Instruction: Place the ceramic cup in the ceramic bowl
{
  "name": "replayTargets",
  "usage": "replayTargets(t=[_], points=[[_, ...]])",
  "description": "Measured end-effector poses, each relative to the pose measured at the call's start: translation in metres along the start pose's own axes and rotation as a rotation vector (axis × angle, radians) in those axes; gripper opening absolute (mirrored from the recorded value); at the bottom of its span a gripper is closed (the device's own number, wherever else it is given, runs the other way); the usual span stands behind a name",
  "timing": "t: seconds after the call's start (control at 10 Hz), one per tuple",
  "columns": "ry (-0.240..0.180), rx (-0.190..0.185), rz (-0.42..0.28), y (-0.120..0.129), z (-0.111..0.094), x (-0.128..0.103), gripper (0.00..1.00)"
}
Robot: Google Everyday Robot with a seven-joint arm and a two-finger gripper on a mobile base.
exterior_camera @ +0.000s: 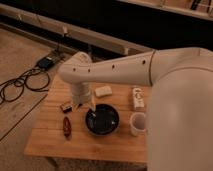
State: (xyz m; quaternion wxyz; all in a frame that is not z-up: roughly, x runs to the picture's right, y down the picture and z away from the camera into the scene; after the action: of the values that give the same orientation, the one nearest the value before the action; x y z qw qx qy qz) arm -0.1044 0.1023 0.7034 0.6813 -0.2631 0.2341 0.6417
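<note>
Cables (20, 86) lie on the floor well left of the ceramic bowl (112, 131), off the wooden table (50, 142). On the table, a dark red object (66, 126) lies left of the bowl, with a small dark block (66, 106) behind it. The gripper (86, 105) hangs by the bowl's far left rim; it is part open. A white block (103, 91) lies behind the bowl. The ceramic cup (137, 123) stands upright just right of the bowl, apart from the gripper, and a second white block (138, 97) lies behind the cup.
</note>
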Motion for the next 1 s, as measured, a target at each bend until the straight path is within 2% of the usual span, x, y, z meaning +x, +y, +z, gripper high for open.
replayTargets(t=[0.7,0.9,1.0], points=[[0.0,-0.001,0.007,-0.004,0.001,0.0,0.65],[-0.005,-0.006,0.048,-0.022,0.004,0.0,0.65],[-0.006,-0.005,0.086,-0.041,0.007,0.003,0.65]])
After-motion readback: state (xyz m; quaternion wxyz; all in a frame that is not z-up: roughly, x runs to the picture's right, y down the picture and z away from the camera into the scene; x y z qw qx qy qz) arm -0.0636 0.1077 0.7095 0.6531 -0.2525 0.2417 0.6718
